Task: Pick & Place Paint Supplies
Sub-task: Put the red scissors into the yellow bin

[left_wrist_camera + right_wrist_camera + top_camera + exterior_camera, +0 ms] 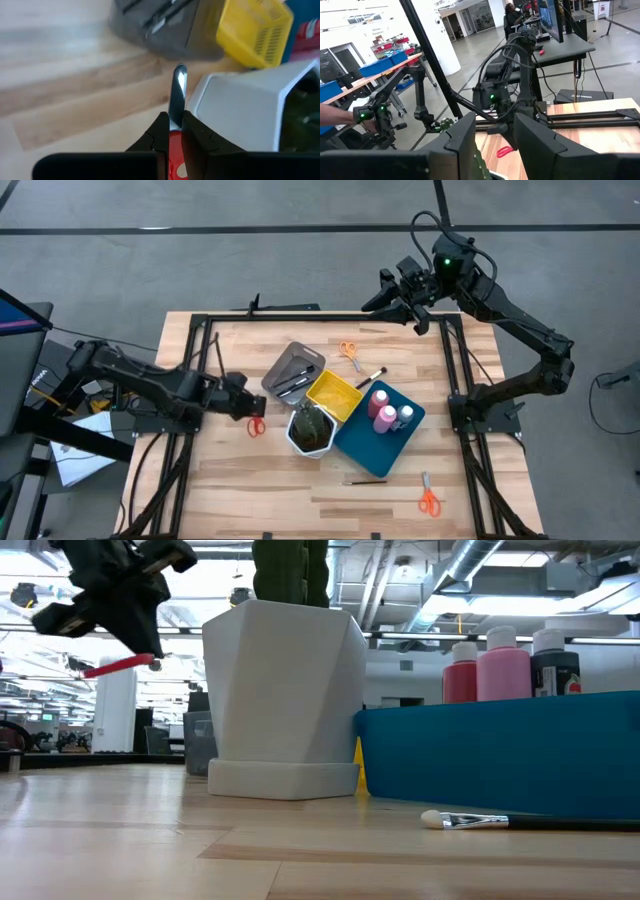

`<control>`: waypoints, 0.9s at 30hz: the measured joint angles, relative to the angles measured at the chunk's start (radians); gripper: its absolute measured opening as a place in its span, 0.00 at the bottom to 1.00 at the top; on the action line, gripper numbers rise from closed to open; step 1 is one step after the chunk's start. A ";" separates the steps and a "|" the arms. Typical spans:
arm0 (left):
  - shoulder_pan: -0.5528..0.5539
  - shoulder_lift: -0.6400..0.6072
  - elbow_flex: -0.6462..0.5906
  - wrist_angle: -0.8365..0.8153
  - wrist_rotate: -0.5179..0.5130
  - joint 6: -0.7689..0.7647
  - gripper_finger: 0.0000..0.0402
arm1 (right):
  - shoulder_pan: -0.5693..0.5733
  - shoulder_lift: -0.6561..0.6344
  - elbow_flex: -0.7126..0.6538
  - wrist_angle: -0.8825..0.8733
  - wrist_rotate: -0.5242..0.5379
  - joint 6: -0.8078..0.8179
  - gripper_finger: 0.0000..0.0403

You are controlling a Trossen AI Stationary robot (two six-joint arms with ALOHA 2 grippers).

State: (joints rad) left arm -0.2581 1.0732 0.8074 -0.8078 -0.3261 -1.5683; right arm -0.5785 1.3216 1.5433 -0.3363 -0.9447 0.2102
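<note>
Left tool (243, 406) pinching red-handled scissors (256, 425) above worktop (240, 480), blades pointing toward grey tray (277, 375), white hexagonal pot (310, 442) just beside. Right tool (415, 315) half spread, empty, well apart at far edge.

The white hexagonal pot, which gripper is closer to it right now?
Left. The left gripper is just beside the white hexagonal pot, holding the red-handled scissors. The right gripper is up at the table's far edge.

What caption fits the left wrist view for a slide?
Left gripper shut on red-handled scissors, blade pointing toward grey tray, beside white pot.
</note>
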 joint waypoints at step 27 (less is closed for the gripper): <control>0.419 -0.058 0.000 0.266 0.094 0.598 0.04 | 0.002 0.000 0.000 0.002 0.061 0.004 0.33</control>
State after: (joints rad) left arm 0.1613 1.0149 0.8074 -0.5421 -0.2323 -0.9702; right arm -0.5762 1.3216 1.5433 -0.3346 -0.8836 0.2144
